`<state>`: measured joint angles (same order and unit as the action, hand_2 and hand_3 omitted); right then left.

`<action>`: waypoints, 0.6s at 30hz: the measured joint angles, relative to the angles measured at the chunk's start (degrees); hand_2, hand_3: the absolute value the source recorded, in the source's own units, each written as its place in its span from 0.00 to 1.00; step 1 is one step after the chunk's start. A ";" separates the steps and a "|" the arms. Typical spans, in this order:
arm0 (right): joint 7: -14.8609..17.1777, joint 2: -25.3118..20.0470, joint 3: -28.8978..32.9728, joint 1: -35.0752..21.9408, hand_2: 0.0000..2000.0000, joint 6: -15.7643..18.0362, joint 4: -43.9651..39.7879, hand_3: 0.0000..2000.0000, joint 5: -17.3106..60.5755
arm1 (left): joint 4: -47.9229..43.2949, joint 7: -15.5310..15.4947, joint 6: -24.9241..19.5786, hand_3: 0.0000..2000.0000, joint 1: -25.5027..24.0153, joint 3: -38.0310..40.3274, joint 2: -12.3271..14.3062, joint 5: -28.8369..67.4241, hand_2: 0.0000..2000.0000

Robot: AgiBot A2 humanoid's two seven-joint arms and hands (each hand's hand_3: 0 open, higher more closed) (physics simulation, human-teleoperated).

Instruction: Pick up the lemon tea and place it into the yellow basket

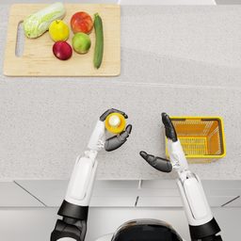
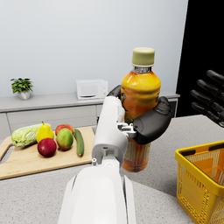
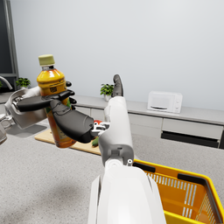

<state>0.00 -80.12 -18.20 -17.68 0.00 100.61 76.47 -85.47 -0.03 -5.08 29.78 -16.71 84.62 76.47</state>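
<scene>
Lemon tea: the lemon tea (image 2: 139,109) is an upright bottle in the left hand's grasp, lifted off the counter and well left of the basket.
Left hand: the left hand (image 2: 148,120) wraps dark fingers around the bottle's middle, clamped on it.
Right hand: the right hand (image 1: 162,146) holds nothing, fingers spread apart, between the bottle and the basket.
Progress: pick-up looks done; carrying across and lowering into the basket is not yet done.
Bottle: clear, rounded plastic body with amber-orange liquid, a label band low down, and a pale ribbed screw cap (image 2: 143,56).
Yellow basket: the yellow basket (image 1: 221,136) is rigid plastic, rectangular, with slotted mesh walls and a dark handle at the rim; nothing shows inside.
Counter: the counter (image 1: 179,61) is speckled grey stone, matte.
Cutting board: the cutting board (image 1: 28,66) is pale wood with a handle slot, carrying smooth fruit and vegetables far from the hands.
</scene>
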 measured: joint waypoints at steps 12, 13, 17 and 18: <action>0.11 -5.13 -4.33 -6.48 0.00 3.08 -12.82 0.00 8.68 | -7.88 0.23 -0.64 1.00 0.87 -10.59 1.97 0.30 1.00; 0.12 -5.09 -4.29 -6.71 0.00 4.47 -13.46 0.00 8.86 | -7.69 0.25 -1.33 1.00 1.18 -11.06 1.69 0.43 1.00; 0.47 -4.27 -3.35 -7.48 1.00 13.09 -14.13 0.49 9.19 | -6.89 -0.23 0.24 1.00 1.97 -12.07 0.08 0.50 1.00; 0.56 -4.01 -3.34 -7.57 1.00 13.38 -14.06 0.65 9.24 | -6.65 -0.47 0.68 1.00 2.10 -12.43 -0.15 0.42 1.00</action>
<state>0.56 -84.13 -21.54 -25.25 13.38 86.55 85.71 -92.12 -0.51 -4.39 31.88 -29.14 84.48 76.89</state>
